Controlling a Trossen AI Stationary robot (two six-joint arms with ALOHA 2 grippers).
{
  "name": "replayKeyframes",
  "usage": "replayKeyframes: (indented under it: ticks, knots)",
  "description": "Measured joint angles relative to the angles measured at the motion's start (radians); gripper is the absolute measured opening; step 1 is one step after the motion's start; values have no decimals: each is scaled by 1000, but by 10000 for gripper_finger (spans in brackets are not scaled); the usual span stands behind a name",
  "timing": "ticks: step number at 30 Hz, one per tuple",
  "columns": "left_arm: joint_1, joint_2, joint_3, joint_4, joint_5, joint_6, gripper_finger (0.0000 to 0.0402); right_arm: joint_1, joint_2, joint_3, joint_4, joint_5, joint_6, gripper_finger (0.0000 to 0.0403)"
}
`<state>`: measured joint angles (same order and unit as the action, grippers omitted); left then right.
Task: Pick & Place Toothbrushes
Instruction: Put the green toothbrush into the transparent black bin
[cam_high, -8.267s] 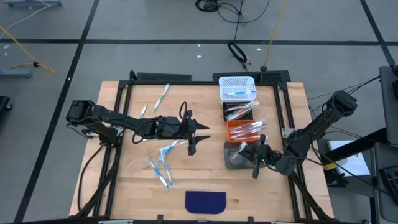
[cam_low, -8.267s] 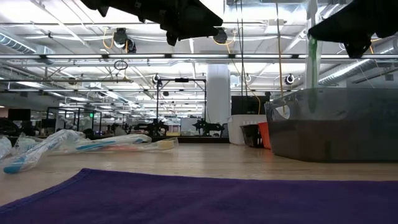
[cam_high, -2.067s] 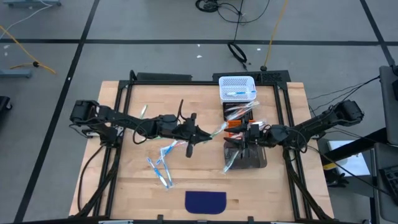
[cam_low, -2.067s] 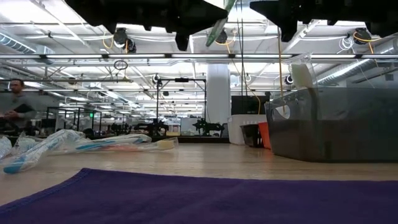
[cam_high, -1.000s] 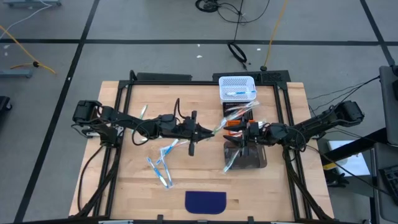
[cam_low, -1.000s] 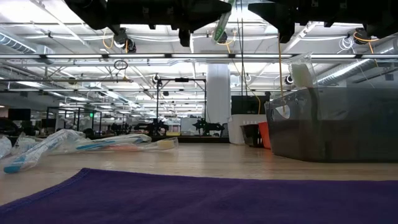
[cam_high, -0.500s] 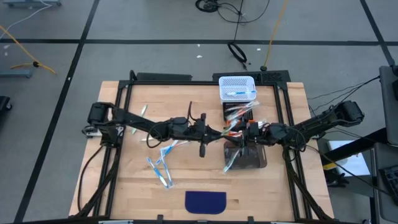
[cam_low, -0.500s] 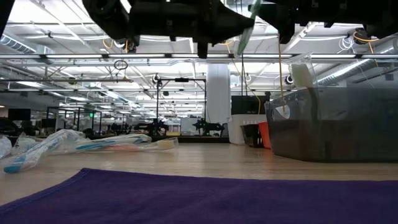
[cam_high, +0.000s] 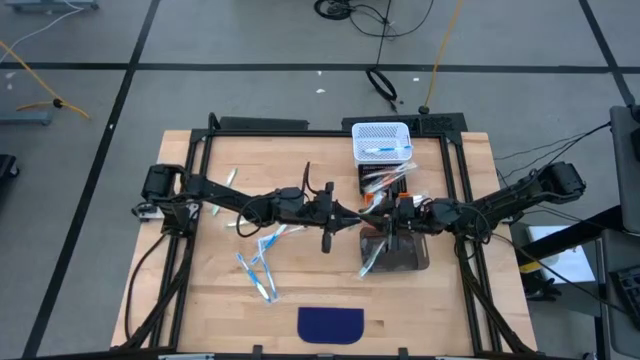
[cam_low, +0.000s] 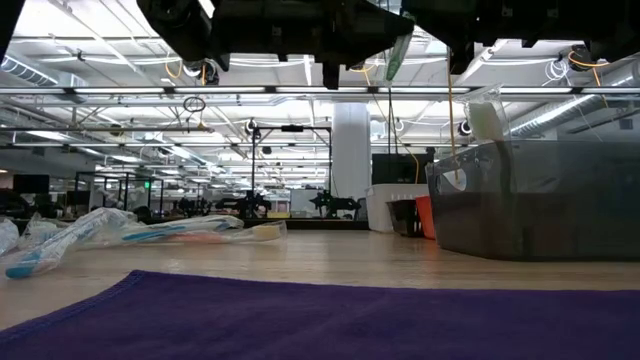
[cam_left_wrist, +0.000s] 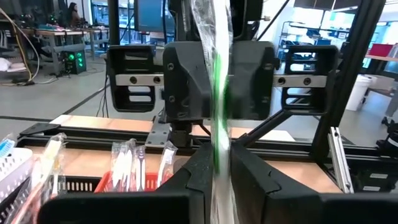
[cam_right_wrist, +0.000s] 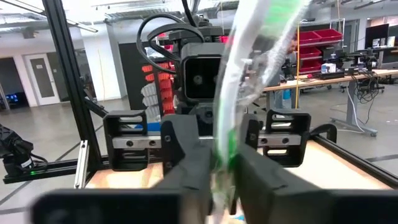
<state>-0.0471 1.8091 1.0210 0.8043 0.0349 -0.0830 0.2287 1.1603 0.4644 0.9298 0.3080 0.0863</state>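
Observation:
A green toothbrush (cam_high: 371, 208) in a clear wrapper hangs in the air beside the bins, bridging my two grippers. My left gripper (cam_high: 356, 213) reaches in from the table's left and is shut on one end of it. My right gripper (cam_high: 386, 213) comes from the right, facing the left one, and is shut on the other end. In the low view the toothbrush (cam_low: 397, 55) shows tilted, high above the table. Loose wrapped toothbrushes (cam_high: 258, 275) lie flat on the wood at the near left, with others (cam_high: 270, 238) under my left arm. My left gripper pinches the wrapped toothbrush at one end (cam_left_wrist: 219, 158) between its two fingers, coming level from the table's left. The toothbrush runs on forward past the fingertips, clear of the table. My right gripper pinches the wrapper's other end (cam_right_wrist: 219, 155) between its two fingers, coming level from the table's right. The toothbrush (cam_right_wrist: 249, 56) stands out past the fingertips toward my left gripper, lifted clear.
Bins stand in a row at the right: a white basket (cam_high: 381, 140) at the far end, a black bin (cam_high: 385, 180) with toothbrushes, an orange one (cam_high: 375, 200), and a grey see-through bin (cam_high: 400, 255) nearest. A purple cloth (cam_high: 331, 324) lies at the near edge.
My left gripper has gone toward the table's right edge with the green toothbrush, up to my right gripper, which has risen and come to meet it. The toothbrush's free end now sits between my right gripper's fingers.

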Motion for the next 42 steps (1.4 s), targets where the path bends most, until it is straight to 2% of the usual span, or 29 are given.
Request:
replayKeyframes:
  ticks: [2,15,19,23,30,36,42]
  knots:
    - [-1,0,0,0,-1,0,59,0,0,0,0,0,-8,16]
    - [1,-15,0,-22,-10,6,62,0,-3,0,-3,5,-27,13]
    - [1,-67,0,-112,-10,14,63,1,-18,0,-36,9,-28,13]
    - [1,-135,0,-266,-10,39,63,15,-83,0,-151,89,-30,13]
    - [2,-232,0,-568,-19,63,63,90,-236,0,-415,115,21,13]
    - [0,-230,0,-668,-20,55,63,158,-347,0,-688,158,132,13]
    - [0,-224,0,-713,-20,54,63,199,-363,0,-849,195,212,12]
